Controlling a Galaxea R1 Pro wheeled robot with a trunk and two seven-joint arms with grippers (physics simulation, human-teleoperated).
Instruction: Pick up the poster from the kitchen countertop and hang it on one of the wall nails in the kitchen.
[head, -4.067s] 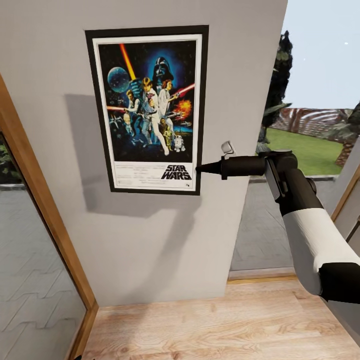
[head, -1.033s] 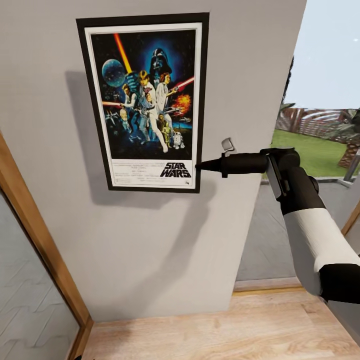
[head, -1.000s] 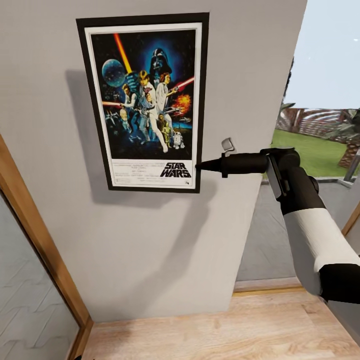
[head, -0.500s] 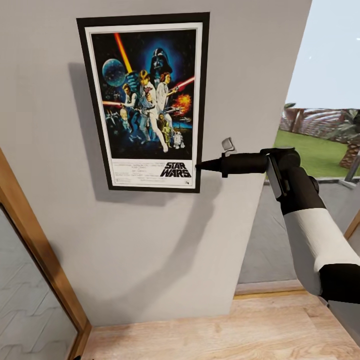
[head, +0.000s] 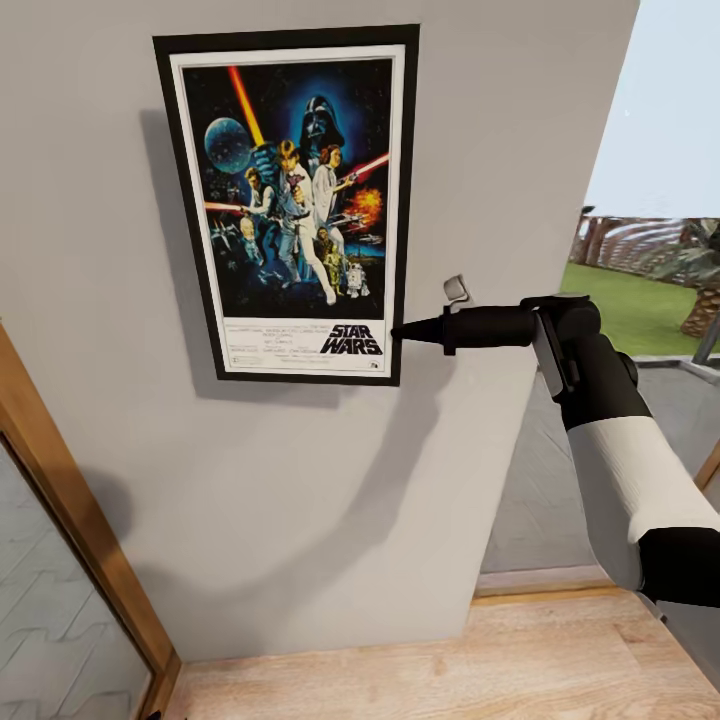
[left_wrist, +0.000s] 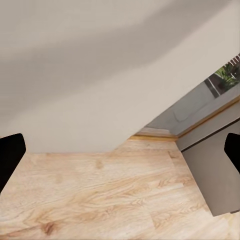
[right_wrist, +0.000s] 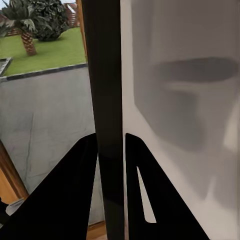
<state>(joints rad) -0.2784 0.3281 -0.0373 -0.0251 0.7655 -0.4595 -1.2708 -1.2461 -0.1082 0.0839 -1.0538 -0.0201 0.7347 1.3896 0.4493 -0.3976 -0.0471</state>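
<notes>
Your left gripper (left_wrist: 120, 150) hangs with its fingers wide apart and nothing between them, over the wood floor (left_wrist: 100, 195) at the foot of the grey wall (head: 300, 500). One poster (head: 290, 205) is held upright just off that wall, its top edge at the frame's upper border; no nail is visible. Your right gripper (head: 398, 334) is clamped on the poster's right edge near the lower right corner. Pickup and carry look done; seating and release appear to remain.

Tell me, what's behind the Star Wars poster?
Behind the poster is the grey wall, with its shadow on it. The right pincer grips its frame edge. Any nail behind is covered, so I can't see one.
</notes>
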